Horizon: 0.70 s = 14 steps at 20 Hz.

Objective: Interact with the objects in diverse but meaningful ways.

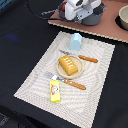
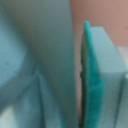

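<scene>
Woven placemat (image 1: pixel 95 60) on dark table, bread loaf (image 1: pixel 69 65) on plate (image 1: pixel 59 71), no legible writing, jaws' state unclear.

Lab tabletop (image 1: pixel 20 35) with toy place-setting

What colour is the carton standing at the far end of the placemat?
Pale blue. The carton shows best in the exterior view.
</scene>
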{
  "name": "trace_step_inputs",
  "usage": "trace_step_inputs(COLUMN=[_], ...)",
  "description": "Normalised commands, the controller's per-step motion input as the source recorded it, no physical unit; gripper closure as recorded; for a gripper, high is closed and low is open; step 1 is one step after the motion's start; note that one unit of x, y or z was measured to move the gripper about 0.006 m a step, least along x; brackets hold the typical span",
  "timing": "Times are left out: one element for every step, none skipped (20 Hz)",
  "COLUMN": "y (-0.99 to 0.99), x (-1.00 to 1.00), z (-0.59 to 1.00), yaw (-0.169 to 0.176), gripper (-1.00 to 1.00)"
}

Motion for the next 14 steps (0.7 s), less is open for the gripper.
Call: trace_step_inputs(y=[-0.12,-0.18,-0.2,-0.28,-0.43,-0.59,-0.75,-0.87,-0.93,-0.95,-0.96,-0.96,-0.95,-0.95], x=[0.0,0.0,0.0,0.0,0.0,0.0,0.0,-0.02,-0.01,-0.02,-0.05,-0.06,-0.08,-0.1], z=[0.61,0.58,0.57,0.54,0.53,0.49,0.46,0.39,0.35,0.33,0.29,0.25,0.2,0.17], yaw=[0.0,0.0,0.0,0.0,0.0,0.0,0.0,0.0,0.0,0.0,0.0,0.0,0.0,0.0], gripper=[1.0,1.0,1.0,1.0,1.0,1.0,1.0,1.0,1.0,1.0,1.0,1.0,1.0,1.0])
